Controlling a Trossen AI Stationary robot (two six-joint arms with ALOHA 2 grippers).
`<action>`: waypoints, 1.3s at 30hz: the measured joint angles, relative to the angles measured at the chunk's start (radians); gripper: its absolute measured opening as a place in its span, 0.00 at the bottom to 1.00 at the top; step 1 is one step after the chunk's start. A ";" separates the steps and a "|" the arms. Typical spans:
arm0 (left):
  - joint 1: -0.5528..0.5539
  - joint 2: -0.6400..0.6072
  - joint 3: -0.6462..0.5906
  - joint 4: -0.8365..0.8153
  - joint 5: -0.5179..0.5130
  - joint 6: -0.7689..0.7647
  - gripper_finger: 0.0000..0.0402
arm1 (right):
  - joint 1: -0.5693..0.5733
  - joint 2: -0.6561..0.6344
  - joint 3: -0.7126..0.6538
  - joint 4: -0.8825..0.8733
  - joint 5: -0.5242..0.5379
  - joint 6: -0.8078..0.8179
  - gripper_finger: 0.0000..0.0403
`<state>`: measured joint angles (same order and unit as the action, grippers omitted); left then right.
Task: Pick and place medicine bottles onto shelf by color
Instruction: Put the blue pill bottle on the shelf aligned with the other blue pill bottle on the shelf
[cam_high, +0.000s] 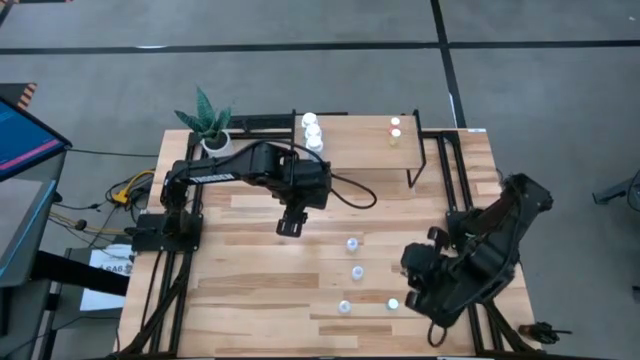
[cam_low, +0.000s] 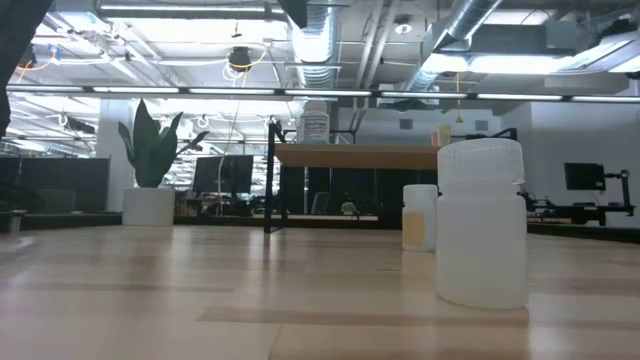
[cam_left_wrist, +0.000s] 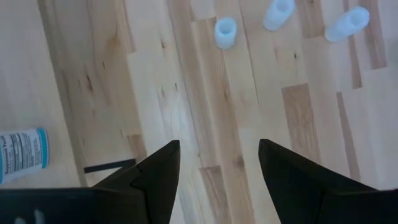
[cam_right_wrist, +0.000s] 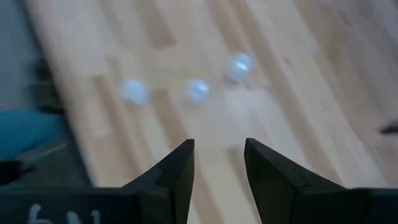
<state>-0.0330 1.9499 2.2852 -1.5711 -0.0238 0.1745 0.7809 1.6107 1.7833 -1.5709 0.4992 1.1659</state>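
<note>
Three larger white bottles (cam_high: 312, 130) and two small colour-capped bottles (cam_high: 395, 130) stand on the small light-wood shelf (cam_high: 360, 140). Three pale bluish translucent bottles (cam_high: 353, 246) and one small bottle (cam_high: 393, 303) stand on the wooden plank tabletop (cam_high: 250, 290). The left gripper (cam_high: 290, 222) hangs released over mid-tabletop; the right gripper (cam_high: 418, 290), also released, is near the front-right bottles.

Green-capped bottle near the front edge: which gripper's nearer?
Right. The right gripper sits just beside the green-capped bottle; the left gripper hangs much farther off, mid-table toward the shelf.
</note>
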 joint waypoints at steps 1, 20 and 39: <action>0.000 0.000 0.000 0.000 0.000 0.000 0.51 | -0.009 -0.017 -0.052 -0.001 -0.002 0.033 0.41; 0.000 0.000 0.000 0.000 -0.001 0.004 0.51 | 0.072 -0.133 -0.657 0.636 -0.126 0.293 0.41; 0.000 0.000 0.000 0.000 0.000 0.003 0.51 | -0.001 -0.134 -0.697 0.810 -0.108 -0.057 0.41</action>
<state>-0.0326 1.9499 2.2852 -1.5711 -0.0242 0.1780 0.7800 1.4769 1.0859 -0.7609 0.3908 1.1090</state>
